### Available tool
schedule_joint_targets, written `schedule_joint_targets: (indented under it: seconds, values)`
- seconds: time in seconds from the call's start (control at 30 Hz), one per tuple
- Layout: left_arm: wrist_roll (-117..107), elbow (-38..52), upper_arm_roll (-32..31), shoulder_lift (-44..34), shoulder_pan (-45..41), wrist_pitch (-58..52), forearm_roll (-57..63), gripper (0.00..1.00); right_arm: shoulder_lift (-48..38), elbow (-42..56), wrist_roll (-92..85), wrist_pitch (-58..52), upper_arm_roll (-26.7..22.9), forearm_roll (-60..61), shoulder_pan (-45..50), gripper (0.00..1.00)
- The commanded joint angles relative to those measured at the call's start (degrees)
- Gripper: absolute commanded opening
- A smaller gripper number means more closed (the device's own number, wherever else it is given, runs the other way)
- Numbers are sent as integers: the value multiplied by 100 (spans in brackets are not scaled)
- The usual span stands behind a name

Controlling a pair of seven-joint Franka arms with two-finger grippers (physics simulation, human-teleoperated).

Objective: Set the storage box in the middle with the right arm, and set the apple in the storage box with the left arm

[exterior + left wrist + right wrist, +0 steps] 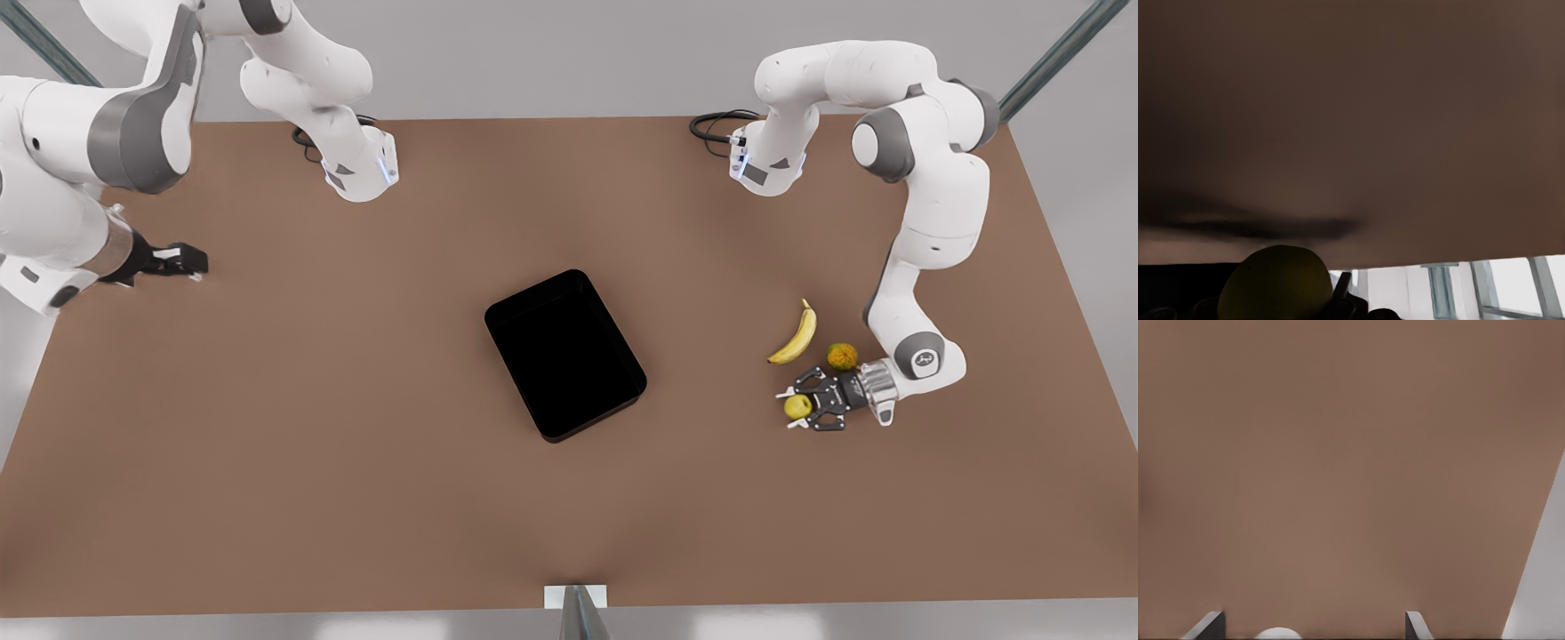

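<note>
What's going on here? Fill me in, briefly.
Two Franka arms share a brown table. The storage box already sits near the middle, with nothing in it. The left tool, at the front view's right, has its fingers around the apple, which also shows close up in the left wrist view; whether they have closed on it cannot be told. A banana and an orange-yellow fruit lie beside it. The right tool waits open at the front view's left.
</note>
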Motion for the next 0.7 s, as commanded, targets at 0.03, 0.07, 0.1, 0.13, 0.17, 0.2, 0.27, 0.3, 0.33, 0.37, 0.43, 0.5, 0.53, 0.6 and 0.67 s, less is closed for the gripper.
schedule_joint_targets:
  seconds: [0.03, 0.07, 0.1, 0.13, 0.17, 0.2, 0.27, 0.3, 0.33, 0.37, 0.43, 0.5, 0.53, 0.6, 0.67]
  values:
    - [-337, 100, -2, -97, 0, 0, -170, 34, -81, -159, -46, 40, 17, 10, -170, 100]
    - [-504, 100, -10, -185, 0, 0, -161, 34, -90, -151, -213, 40, 26, 18, -206, 100]
    - [-671, 91, -10, -343, -35, 18, -135, 34, -107, -142, -319, 40, 26, 1, -302, 100]
    - [-776, 65, -28, -440, -61, 70, -100, 34, -125, -142, -319, 48, 26, -8, -302, 100]
    - [-1040, -23, -46, -730, -263, 123, -74, 34, -116, -142, -310, 48, 26, -8, -302, 100]
    - [-1199, -76, -46, -906, -377, 158, -30, 34, -116, -133, -310, 48, 26, -8, -302, 100]
    - [-1752, -84, -142, -1222, -667, 492, 190, 34, -116, -124, -310, 48, 26, -17, -302, 100]
    - [-2235, -85, -177, -1433, -940, 764, 453, 34, -116, -124, -310, 57, 26, -17, -302, 100]
    - [-2727, -76, -458, -1556, -975, 1063, 629, 34, -116, -115, -310, 57, 26, -17, -302, 100]
    - [-3096, -76, -757, -1644, -975, 1327, 857, 34, -116, -115, -310, 57, 26, -8, -302, 100]
    - [-4116, 12, -1503, -1758, -975, 2003, 1490, 34, -125, -115, -310, 48, 26, -8, -302, 100]
    - [-5090, 47, -2198, -1803, -984, 2636, 2069, 34, -116, -115, -310, 48, 26, -8, -302, 100]
    - [-5539, 47, -2462, -1820, -984, 2865, 2422, 34, -116, -107, -310, 48, 26, -8, -302, 100]
    - [-6313, 47, -2568, -1961, -1388, 3181, 2686, 34, -116, -107, -310, 57, 26, -17, -302, 100]
    - [-7289, 65, -2937, -1952, -1608, 3569, 3363, 34, -116, -107, -310, 57, 17, -17, -302, 100]
